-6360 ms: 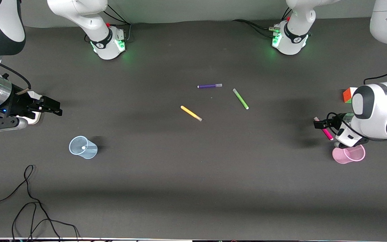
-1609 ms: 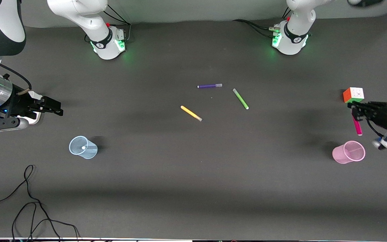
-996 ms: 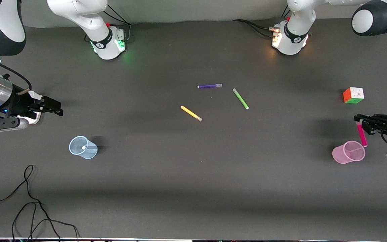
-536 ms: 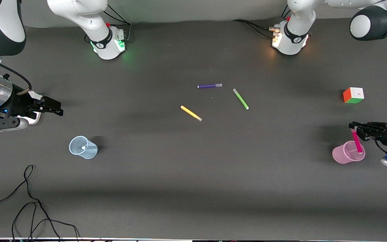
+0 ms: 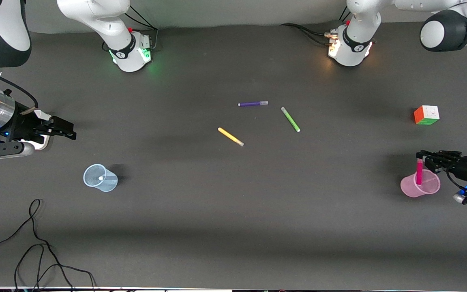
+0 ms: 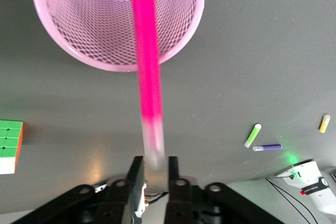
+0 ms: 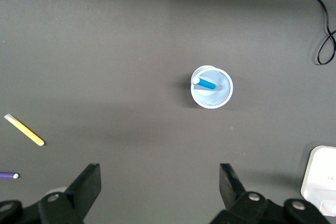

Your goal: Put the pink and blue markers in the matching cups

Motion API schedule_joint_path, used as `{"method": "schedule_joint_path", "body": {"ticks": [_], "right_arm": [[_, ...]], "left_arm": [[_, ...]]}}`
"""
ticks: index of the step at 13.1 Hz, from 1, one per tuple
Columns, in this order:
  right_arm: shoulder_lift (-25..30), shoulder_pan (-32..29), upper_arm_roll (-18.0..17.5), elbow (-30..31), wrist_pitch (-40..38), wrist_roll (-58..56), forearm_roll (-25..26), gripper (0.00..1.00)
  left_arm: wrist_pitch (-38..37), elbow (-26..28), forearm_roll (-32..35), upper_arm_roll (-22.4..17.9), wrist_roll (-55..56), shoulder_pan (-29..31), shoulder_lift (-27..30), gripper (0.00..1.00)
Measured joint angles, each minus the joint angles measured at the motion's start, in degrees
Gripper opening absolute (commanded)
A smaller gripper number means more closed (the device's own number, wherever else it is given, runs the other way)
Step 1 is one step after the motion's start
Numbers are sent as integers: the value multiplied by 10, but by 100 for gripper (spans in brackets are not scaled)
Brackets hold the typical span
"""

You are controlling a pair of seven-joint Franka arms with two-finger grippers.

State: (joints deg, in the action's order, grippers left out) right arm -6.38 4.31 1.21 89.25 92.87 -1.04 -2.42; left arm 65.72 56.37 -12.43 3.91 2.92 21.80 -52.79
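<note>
The pink marker (image 5: 419, 172) stands almost upright with its lower end inside the pink cup (image 5: 410, 190) at the left arm's end of the table. In the left wrist view the pink marker (image 6: 147, 66) reaches down into the mesh-walled pink cup (image 6: 105, 61). My left gripper (image 5: 420, 156) (image 6: 155, 160) hovers over the cup, jaws slightly parted round the marker's pale cap, a thin gap on one side. The blue marker (image 7: 206, 83) leans inside the blue cup (image 7: 211, 87) (image 5: 100, 178). My right gripper (image 5: 69, 132) (image 7: 159, 171) waits open and empty.
A purple marker (image 5: 253, 104), a green marker (image 5: 290, 119) and a yellow marker (image 5: 230, 136) lie mid-table. A colour cube (image 5: 426, 114) sits farther from the front camera than the pink cup. A black cable (image 5: 35, 243) loops near the front edge. A white block (image 7: 320, 177) lies below the right gripper.
My left gripper brought the pink marker sideways over the pink cup, and its lower end dropped into the cup. The jaws eased apart and the marker looks to be slipping. The right arm stayed still.
</note>
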Motion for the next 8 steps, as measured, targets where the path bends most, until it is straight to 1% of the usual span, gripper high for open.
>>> {"method": "schedule_joint_path", "body": {"ticks": [1, 6, 8], "right_arm": [[0, 0, 0, 0, 0, 0, 0, 100], [0, 0, 0, 0, 0, 0, 0, 100], [0, 0, 0, 0, 0, 0, 0, 100]], "left_arm": [[0, 0, 0, 0, 0, -1, 0, 99], [0, -2, 4, 0, 0, -6, 0, 100], [-5, -12, 29, 1, -1, -14, 3, 100]]}}
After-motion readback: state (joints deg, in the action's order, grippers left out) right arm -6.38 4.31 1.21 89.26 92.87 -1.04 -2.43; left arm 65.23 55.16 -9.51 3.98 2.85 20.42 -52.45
